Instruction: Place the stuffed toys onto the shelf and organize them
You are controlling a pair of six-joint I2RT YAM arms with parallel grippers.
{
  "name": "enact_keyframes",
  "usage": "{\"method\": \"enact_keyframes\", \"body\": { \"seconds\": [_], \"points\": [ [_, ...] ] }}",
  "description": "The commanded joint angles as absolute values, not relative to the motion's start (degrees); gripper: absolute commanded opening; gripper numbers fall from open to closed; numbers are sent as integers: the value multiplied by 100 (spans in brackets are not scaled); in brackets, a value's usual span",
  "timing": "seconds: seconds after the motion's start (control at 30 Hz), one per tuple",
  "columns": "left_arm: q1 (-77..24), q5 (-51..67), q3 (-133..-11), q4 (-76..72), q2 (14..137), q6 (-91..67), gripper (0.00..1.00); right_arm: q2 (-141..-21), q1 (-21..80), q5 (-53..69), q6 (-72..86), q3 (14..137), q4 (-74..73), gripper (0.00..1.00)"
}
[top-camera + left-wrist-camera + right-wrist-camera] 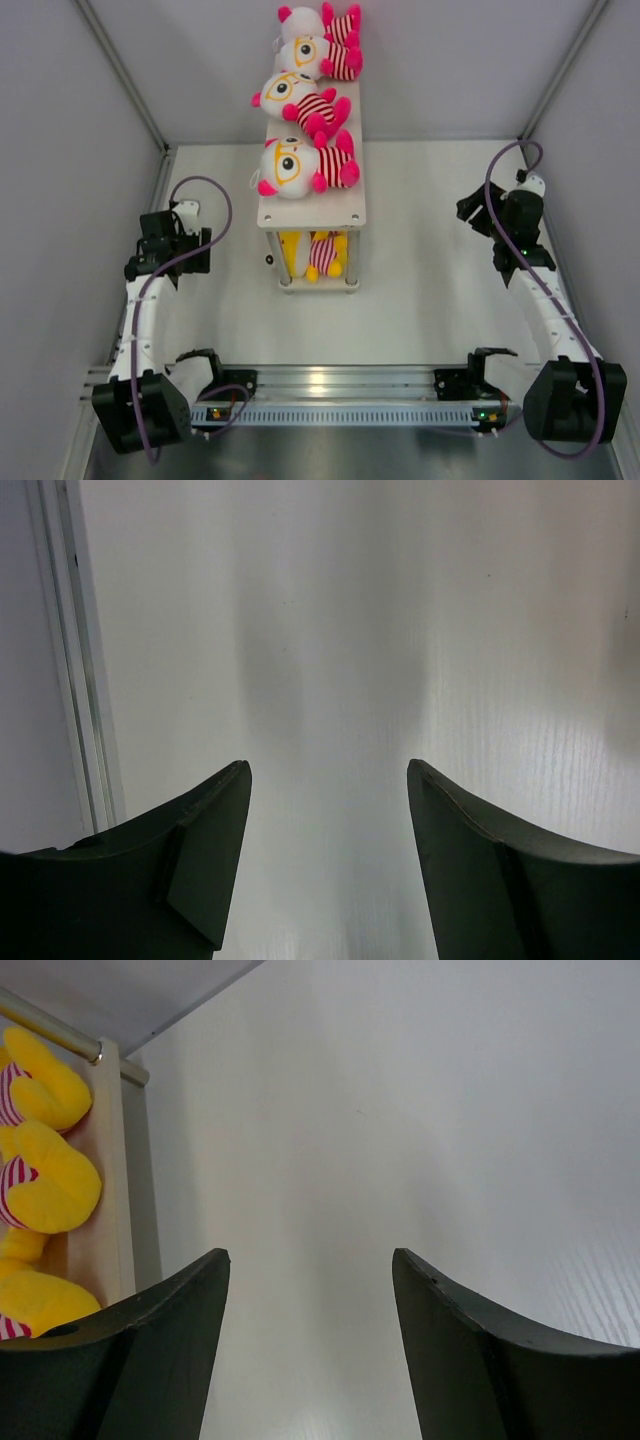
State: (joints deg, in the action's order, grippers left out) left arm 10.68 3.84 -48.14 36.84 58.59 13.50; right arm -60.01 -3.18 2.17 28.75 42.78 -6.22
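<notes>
The shelf (315,208) stands in the middle of the table, running away from me. A row of white-headed stuffed toys in pink-and-white striped shirts lies on its top board: the nearest (298,163), one behind it (300,98), and more at the far end (318,45). A yellow stuffed toy (313,253) sits on the lower tier, and the right wrist view shows yellow toys (45,1175) on that lower board (105,1190). My left gripper (158,228) (328,765) is open and empty over bare table, left of the shelf. Right of the shelf, my right gripper (475,208) (310,1252) is open and empty too.
Grey walls enclose the table on the left, right and back. A metal rail (85,680) runs along the left wall close to my left gripper. The arm bases sit on an aluminium rail (330,380) at the near edge.
</notes>
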Motion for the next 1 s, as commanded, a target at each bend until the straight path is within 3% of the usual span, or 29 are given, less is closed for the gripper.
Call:
{"method": "enact_keyframes", "body": {
  "seconds": [0.0, 0.53, 0.8, 0.97],
  "points": [
    [1195, 659, -4659, 3568, 5634, 1432, 70, -5845, -396, 140, 2936, 4254, -141, 67],
    [1266, 940, -4719, 3507, 5274, 1108, 75, -5687, -396, 158, 3041, 4008, 123, 67],
    [1266, 141, -4755, 3419, 5344, 501, 75, -5678, -396, 202, 3050, 4025, 97, 67],
    [1257, 299, -4755, 3428, 5326, 562, 75, -5634, -395, 246, 3059, 4034, 97, 67]
  ]
}}
